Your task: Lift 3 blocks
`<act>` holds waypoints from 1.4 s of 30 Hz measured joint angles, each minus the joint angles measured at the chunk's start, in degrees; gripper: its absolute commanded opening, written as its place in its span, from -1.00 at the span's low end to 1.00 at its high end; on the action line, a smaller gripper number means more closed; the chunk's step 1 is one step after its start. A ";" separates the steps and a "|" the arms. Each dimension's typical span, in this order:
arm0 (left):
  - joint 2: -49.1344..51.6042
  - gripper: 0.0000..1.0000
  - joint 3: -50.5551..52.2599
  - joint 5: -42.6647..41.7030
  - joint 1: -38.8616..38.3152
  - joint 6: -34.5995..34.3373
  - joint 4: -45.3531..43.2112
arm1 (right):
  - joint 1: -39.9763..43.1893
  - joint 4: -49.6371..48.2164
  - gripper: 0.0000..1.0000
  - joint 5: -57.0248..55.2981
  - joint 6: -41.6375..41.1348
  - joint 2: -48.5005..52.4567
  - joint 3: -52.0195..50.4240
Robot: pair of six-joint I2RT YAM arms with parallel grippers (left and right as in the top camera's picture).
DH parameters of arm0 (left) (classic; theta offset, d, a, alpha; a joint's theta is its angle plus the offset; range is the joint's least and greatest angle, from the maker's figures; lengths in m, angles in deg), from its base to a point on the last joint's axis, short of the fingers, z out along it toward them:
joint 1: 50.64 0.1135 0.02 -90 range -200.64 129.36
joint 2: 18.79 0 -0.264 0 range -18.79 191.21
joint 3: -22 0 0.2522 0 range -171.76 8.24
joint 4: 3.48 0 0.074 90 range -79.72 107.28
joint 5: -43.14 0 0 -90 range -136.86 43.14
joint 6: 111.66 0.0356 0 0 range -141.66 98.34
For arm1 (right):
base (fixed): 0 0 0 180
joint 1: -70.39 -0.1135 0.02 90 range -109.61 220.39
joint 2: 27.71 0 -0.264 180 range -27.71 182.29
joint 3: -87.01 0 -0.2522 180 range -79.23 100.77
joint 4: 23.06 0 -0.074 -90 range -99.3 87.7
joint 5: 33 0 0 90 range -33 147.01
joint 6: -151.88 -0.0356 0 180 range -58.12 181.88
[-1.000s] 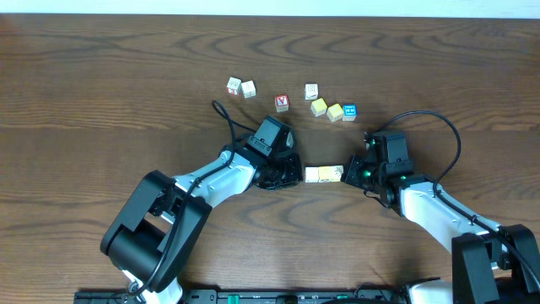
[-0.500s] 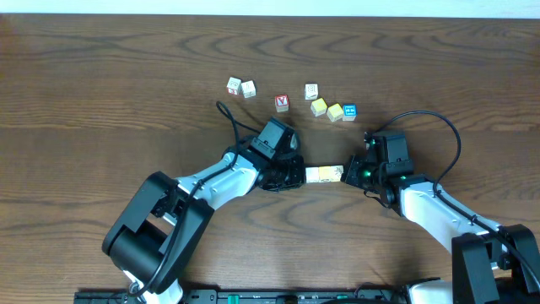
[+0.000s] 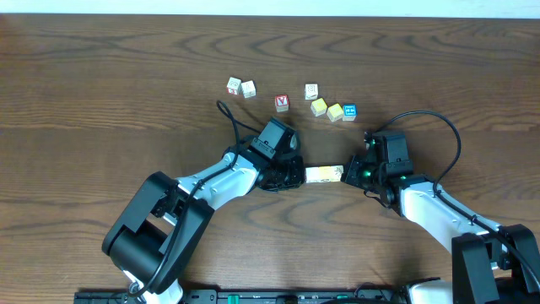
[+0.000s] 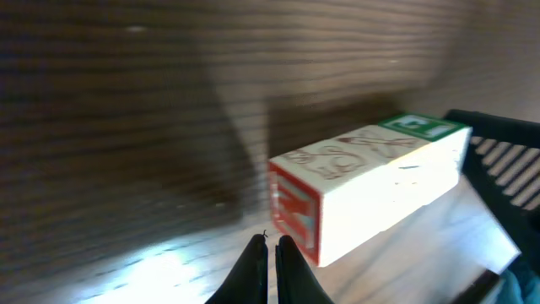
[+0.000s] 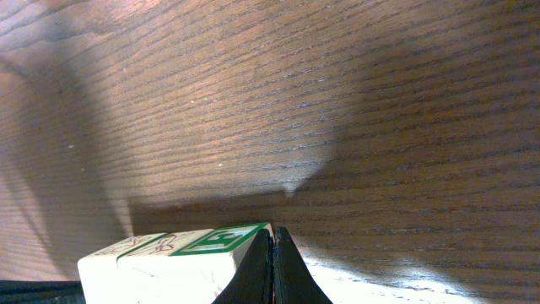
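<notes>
Three blocks [image 3: 324, 174] end to end in single row, mid-desk, pressed lengthwise between two claw tips. At row's red-marked end: left claw [image 3: 299, 174], fingers closed together. At green-marked end: right claw [image 3: 347, 173], also closed. Both arms low, angled inward. Seven loose cubes [image 3: 318, 106] beyond row, including red-faced cube [image 3: 282, 102] and blue-faced cube [image 3: 349, 111]. Bare desk [image 3: 126, 67] on row's near side.

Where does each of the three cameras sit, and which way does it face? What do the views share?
Overhead: above the table, looking straight down; both arms show, left gripper and right gripper at either end of the row of blocks.
Left wrist: low over the table, facing the row's red-marked end; its own shut fingers show.
Right wrist: low, facing the row's green-marked end; its own shut fingers show.
Shared: all three views see the row of blocks.
</notes>
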 measured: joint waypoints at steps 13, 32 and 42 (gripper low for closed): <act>0.00 -0.86 0.00 4.87 1.01 0.35 2.45 | 0.09 1.92 -0.98 -0.42 -0.17 0.00 0.00; 0.00 -0.86 0.00 4.90 1.01 0.35 2.45 | 2.01 3.63 -0.98 0.63 -1.42 0.00 0.00; 0.00 -0.86 0.00 4.92 0.59 0.35 2.16 | 2.01 3.61 -0.98 1.25 -1.44 0.00 0.00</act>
